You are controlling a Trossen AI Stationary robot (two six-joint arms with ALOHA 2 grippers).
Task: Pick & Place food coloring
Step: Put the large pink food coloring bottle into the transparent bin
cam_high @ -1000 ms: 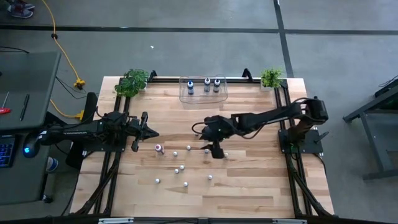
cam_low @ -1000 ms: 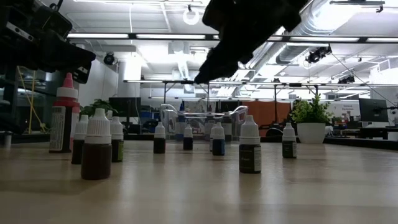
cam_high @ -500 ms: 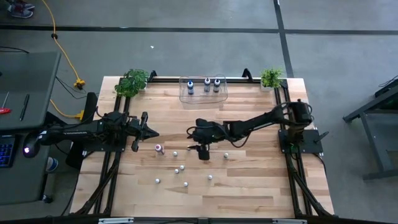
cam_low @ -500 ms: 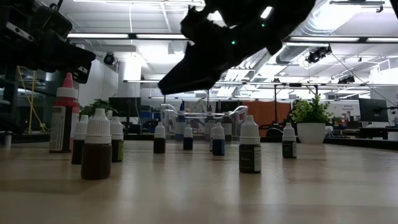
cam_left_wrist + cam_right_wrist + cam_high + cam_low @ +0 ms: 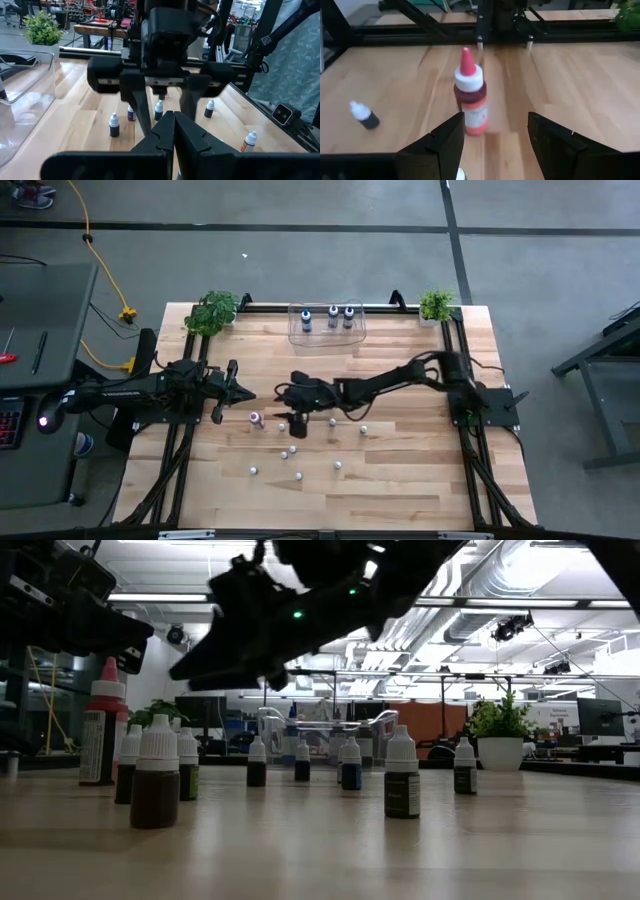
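Right gripper (image 5: 291,421) reaches across the wooden surface (image 5: 400,470), jaws spread, grasping nothing, facing the red-tipped pink food coloring bottle (image 5: 469,100), which stands upright just ahead. Small bottles (image 5: 292,450) stand scattered on the surface. Three bottles sit in the clear bin (image 5: 356,332). Left gripper (image 5: 240,392) waits at the left, jaws clenched, empty.

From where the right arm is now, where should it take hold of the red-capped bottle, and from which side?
Grip the red-capped bottle on its straight round body, below the pointed cap, which is too narrow to hold. It stands upright, apart from the other bottles. The right end effector is open and faces it, so a level approach straight ahead looks best.
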